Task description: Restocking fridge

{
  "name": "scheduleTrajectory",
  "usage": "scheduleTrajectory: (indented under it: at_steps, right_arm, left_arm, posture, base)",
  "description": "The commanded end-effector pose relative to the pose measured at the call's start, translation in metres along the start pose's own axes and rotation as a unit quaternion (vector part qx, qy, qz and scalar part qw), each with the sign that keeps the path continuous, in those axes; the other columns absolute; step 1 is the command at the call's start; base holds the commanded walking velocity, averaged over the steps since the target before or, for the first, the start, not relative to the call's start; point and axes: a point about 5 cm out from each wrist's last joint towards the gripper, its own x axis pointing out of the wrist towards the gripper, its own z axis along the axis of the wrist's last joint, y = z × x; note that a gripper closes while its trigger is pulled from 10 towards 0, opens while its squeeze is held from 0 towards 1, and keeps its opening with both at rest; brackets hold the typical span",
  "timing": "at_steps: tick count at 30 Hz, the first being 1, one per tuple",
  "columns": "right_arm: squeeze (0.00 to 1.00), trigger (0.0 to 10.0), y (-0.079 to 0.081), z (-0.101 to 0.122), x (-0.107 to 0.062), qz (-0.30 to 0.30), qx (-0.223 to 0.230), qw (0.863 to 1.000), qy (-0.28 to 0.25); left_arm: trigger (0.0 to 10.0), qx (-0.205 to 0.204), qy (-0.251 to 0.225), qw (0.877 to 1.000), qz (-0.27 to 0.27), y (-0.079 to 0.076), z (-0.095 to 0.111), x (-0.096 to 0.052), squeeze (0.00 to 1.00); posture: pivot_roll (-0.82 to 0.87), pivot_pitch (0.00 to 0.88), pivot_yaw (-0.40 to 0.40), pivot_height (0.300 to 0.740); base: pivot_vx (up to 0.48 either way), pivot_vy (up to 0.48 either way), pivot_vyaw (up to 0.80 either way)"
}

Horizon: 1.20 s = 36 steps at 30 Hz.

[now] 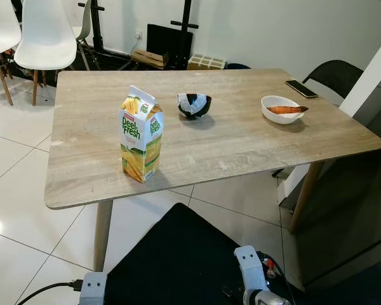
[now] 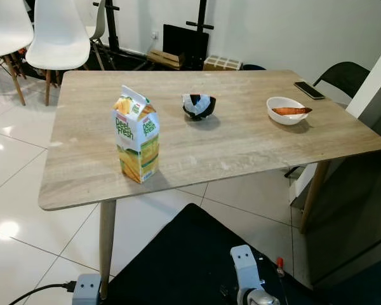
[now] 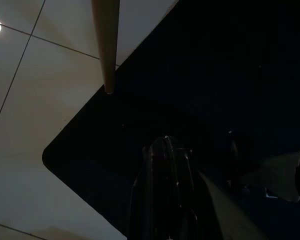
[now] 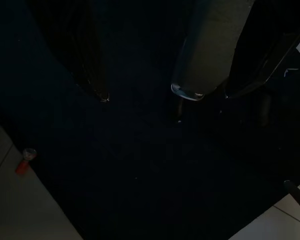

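A yellow-green Peel Fresh juice carton [image 1: 141, 135] stands upright near the front left of the wooden table [image 1: 241, 146]. Behind it rests a black bowl [image 1: 194, 105] with something pale inside. A white bowl [image 1: 282, 108] holding an orange vegetable sits toward the right. Both arms hang low in front of me, below the table edge. In the dark left wrist view, my left gripper [image 3: 165, 145] points at the floor mat with its fingers together. In the right wrist view, my right gripper [image 4: 170, 95] shows two black fingers [image 4: 92, 60] spread apart over the dark mat, holding nothing.
A phone [image 1: 301, 88] lies at the table's far right corner. White chairs [image 1: 46, 35] stand at the back left, a dark chair [image 1: 333, 75] at the back right. A black mat [image 1: 178, 260] lies on the tiled floor. A grey cabinet side [image 1: 362, 190] stands at right.
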Motion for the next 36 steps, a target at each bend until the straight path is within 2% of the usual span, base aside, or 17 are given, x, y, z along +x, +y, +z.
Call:
scheduleTrajectory:
  at_steps: [1, 9, 14, 16, 23, 26, 30, 36]
  right_arm:
    - [0.00, 10.0, -0.006, -0.004, -0.002, -0.005, -0.003, 1.000, 0.003]
    - [0.00, 10.0, -0.009, 0.000, -0.002, -0.019, 0.005, 1.000, -0.007]
    - [0.00, 10.0, -0.009, -0.001, -0.002, -0.025, 0.010, 1.000, -0.009]
    - [0.00, 10.0, -0.007, -0.001, -0.002, -0.025, 0.015, 1.000, -0.012]
    - [0.00, 10.0, -0.010, -0.006, -0.004, -0.028, 0.019, 0.999, -0.008]
    - [0.00, 10.0, -0.013, -0.006, -0.005, -0.036, 0.030, 0.999, -0.012]
    - [0.00, 10.0, -0.018, -0.014, -0.007, -0.041, 0.017, 0.999, 0.004]
    - [0.00, 10.0, -0.016, -0.008, -0.005, -0.037, 0.021, 0.999, -0.006]
  left_arm:
    - [10.0, 0.003, 0.011, 1.000, -0.006, -0.004, -0.005, -0.001, 0.00]
    - [10.0, 0.006, 0.004, 1.000, -0.004, -0.004, 0.000, 0.001, 0.00]
    - [10.0, 0.013, -0.026, 1.000, 0.001, 0.004, 0.016, 0.005, 0.00]
    - [10.0, 0.019, -0.056, 0.998, 0.012, 0.011, 0.032, 0.009, 0.00]
    - [10.0, 0.022, -0.069, 0.997, 0.022, 0.015, 0.037, 0.009, 0.00]
    - [10.0, 0.025, -0.069, 0.997, 0.015, 0.011, 0.035, 0.009, 0.00]
    - [10.0, 0.019, -0.069, 0.997, 0.010, 0.001, 0.030, 0.008, 0.00]
    - [10.0, 0.016, -0.067, 0.998, 0.005, -0.006, 0.026, 0.006, 0.00]
  posture:
    - [0.01, 0.000, -0.117, 0.740]
    - [0.01, 0.008, -0.115, 0.740]
    - [0.01, 0.021, -0.108, 0.740]
    - [0.00, 0.025, -0.096, 0.740]
    - [-0.02, 0.037, -0.075, 0.740]
    - [-0.01, 0.042, -0.078, 0.740]
    - [-0.01, 0.039, -0.090, 0.740]
    - [0.00, 0.036, -0.098, 0.740]
  base:
    - [0.000, 0.000, 0.00]
    - [0.000, 0.000, 0.00]
    - [0.000, 0.000, 0.00]
    - [0.000, 0.000, 0.00]
    - [0.000, 0.000, 0.00]
    - [0.000, 0.000, 0.00]
    - [0.000, 0.000, 0.00]
    - [0.000, 0.000, 0.00]
